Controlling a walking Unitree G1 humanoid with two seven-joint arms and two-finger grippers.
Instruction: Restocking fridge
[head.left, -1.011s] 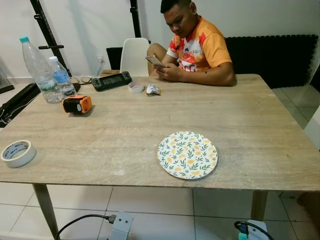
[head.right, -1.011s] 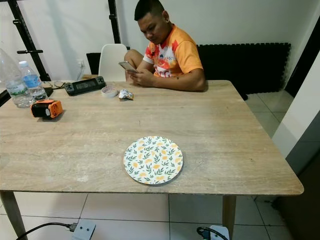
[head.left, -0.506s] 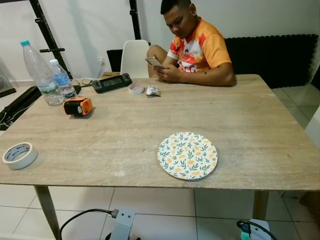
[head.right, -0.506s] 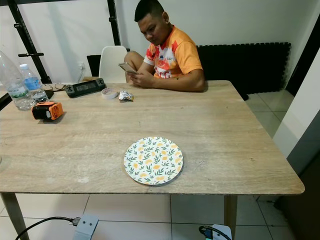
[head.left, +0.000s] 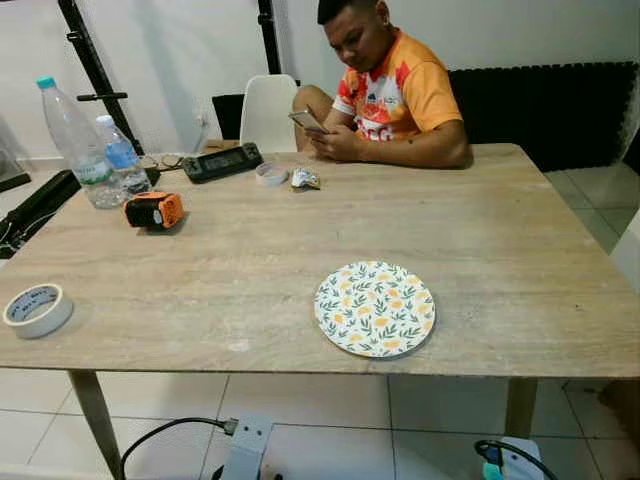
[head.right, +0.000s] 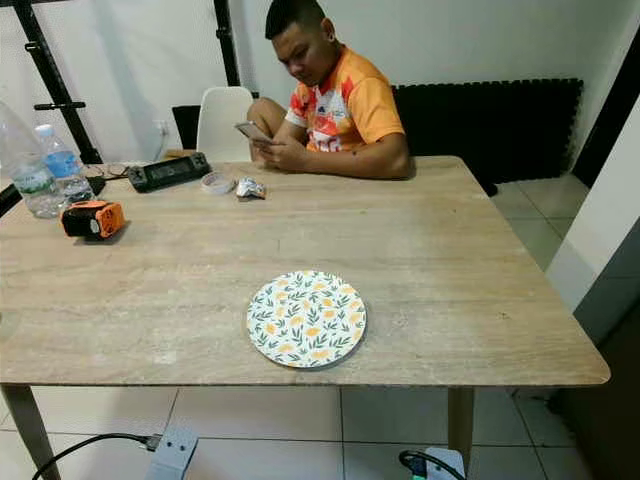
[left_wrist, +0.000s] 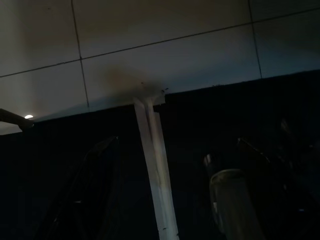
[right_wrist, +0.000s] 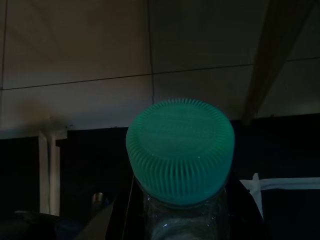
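Observation:
A clear bottle with a ribbed green cap (right_wrist: 180, 150) is seen close up in the right wrist view. My right gripper (right_wrist: 181, 220) is shut on its neck, low beside the table, over tiled floor. The cap's top also peeks in at the bottom edge of the left eye view (head.left: 488, 464). My left gripper (left_wrist: 170, 190) hangs in shade below the table, its two dark fingers apart with nothing held between them. A floral plate (head.left: 375, 309) lies near the front edge of the wooden table (head.left: 500, 250).
A person (head.left: 395, 90) sits at the far side holding a phone. At the left stand a tall water bottle (head.left: 72, 140) and a small one (head.left: 122, 155), with an orange device (head.left: 155, 210), a tape roll (head.left: 35, 309) and a black console (head.left: 222, 162).
The head view has shifted slightly. Nothing on the table has moved, and both arms stay low.

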